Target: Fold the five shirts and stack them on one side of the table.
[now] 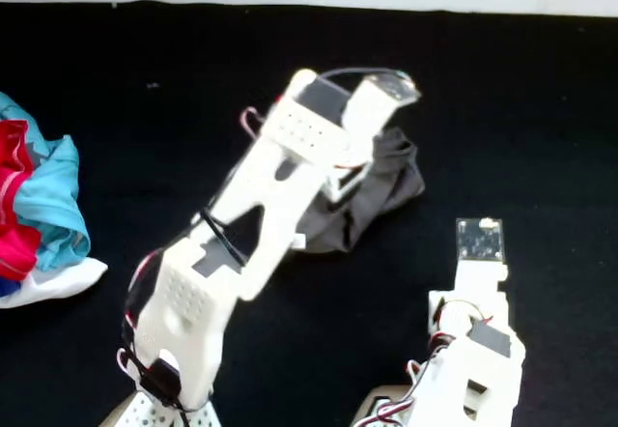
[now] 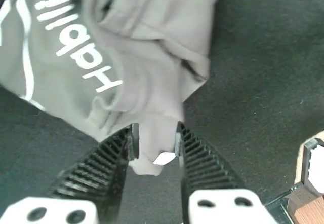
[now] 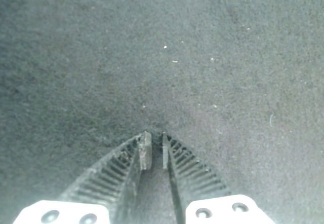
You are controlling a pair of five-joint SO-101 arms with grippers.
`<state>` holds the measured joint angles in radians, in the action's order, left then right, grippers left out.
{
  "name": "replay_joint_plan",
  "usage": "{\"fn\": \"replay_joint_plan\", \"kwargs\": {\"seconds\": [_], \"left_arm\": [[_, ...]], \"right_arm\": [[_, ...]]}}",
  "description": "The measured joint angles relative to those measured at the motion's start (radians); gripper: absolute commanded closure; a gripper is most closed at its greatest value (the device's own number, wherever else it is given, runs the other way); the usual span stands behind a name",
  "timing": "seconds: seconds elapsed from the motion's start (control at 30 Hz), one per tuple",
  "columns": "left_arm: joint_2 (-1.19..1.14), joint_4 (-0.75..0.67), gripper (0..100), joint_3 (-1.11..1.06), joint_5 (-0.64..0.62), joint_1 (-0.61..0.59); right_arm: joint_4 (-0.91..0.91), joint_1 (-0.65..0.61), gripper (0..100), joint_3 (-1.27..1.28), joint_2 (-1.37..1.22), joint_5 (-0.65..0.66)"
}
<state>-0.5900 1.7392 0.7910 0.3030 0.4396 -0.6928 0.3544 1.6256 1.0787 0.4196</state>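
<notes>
The left arm stretches from its base at the near edge of the desk diagonally toward the middle, wrist bent down over the grey shirt; the shirt lies crumpled in a heap about the centre of the desk, white lettering showing on its cloth. The left gripper has its jaws part open around a fold at the shirt's edge, the fabric bunched between them. The right arm sits folded back by the near right corner; the right gripper points at bare black desk, jaws drawn almost together with a thin slit between and nothing in them. A pile of shirts, teal, red and white, rests at the left edge.
</notes>
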Motion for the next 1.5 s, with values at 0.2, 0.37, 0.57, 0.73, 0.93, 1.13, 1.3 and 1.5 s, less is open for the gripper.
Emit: {"fn": "replay_joint_plan", "kwargs": {"seconds": [0.2, 0.37, 0.57, 0.73, 0.93, 1.13, 1.3, 1.5], "left_arm": [[-0.054, 0.006, 86, -0.025, 0.0, -0.1], [-0.13, 0.006, 86, -0.029, 0.0, -0.094], [-0.187, 0.006, 94, -0.029, -0.002, -0.08], [-0.17, 0.006, 99, -0.029, 0.0, -0.052], [-0.109, 0.006, 99, 0.112, 0.0, -0.052], [-0.12, -0.011, 99, 0.258, 0.0, -0.107], [-0.196, -0.032, 92, 0.304, -0.002, -0.195], [-0.207, -0.031, 81, 0.384, 0.0, -0.199]], "right_arm": [[0.0, 0.0, 94.3, 0.0, 0.0, 0.0], [0.0, 0.0, 94.3, 0.0, 0.0, 0.0], [0.0, 0.0, 94.3, 0.0, 0.0, 0.0], [0.0, 0.0, 94.3, 0.0, 0.0, 0.0], [0.0, 0.0, 94.3, 0.0, 0.0, 0.0], [0.0, 0.0, 94.3, 0.0, 0.0, 0.0], [0.0, 0.0, 94.3, 0.0, 0.0, 0.0], [0.0, 0.0, 94.3, 0.0, 0.0, 0.0]]}}
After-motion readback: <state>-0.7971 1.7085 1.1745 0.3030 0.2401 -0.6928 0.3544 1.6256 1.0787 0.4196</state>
